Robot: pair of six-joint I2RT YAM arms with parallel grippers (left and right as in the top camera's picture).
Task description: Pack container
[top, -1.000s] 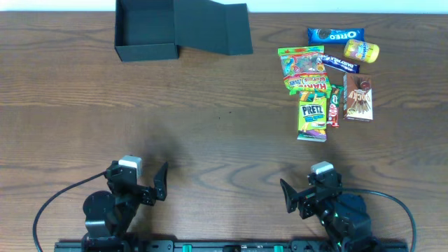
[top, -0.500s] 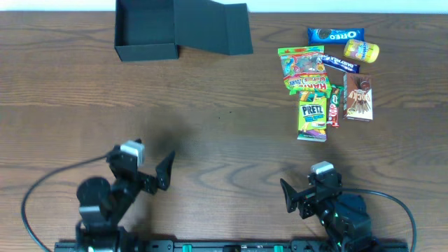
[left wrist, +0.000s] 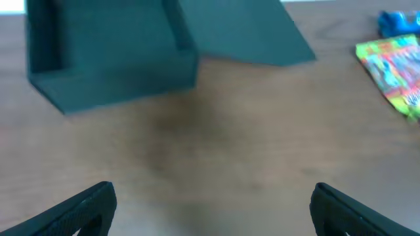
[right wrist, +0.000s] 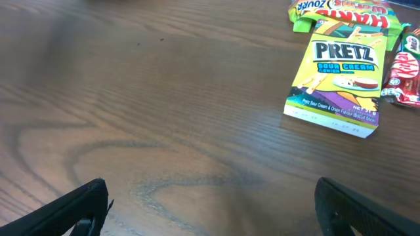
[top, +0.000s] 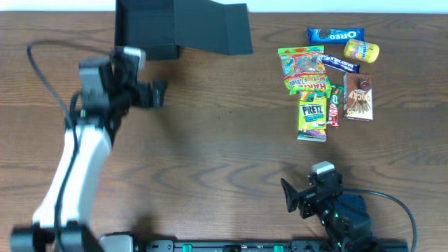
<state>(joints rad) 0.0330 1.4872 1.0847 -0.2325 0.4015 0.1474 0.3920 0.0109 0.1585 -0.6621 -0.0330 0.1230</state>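
Note:
The container is a dark square box [top: 164, 51] at the table's far left, open and empty, with its flat lid [top: 213, 28] lying open to the right. In the left wrist view its front wall [left wrist: 125, 82] and lid [left wrist: 243, 33] fill the top. My left gripper [top: 157, 93] is open and empty, just in front of the box, over bare wood [left wrist: 212, 203]. My right gripper [top: 292, 197] is open and empty near the front edge, and also shows in the right wrist view [right wrist: 210, 196]. The snack packets lie far right.
Snacks are clustered at the far right: an Oreo pack [top: 336, 33], a yellow packet [top: 361, 50], a gummy bag [top: 301, 61], a green Pretz box [top: 313, 115] [right wrist: 341, 78], a KitKat [top: 334, 105] and a brown box [top: 358, 98].
My left arm has swung up from its place at the front left to just in front of the container. The right arm has not moved.

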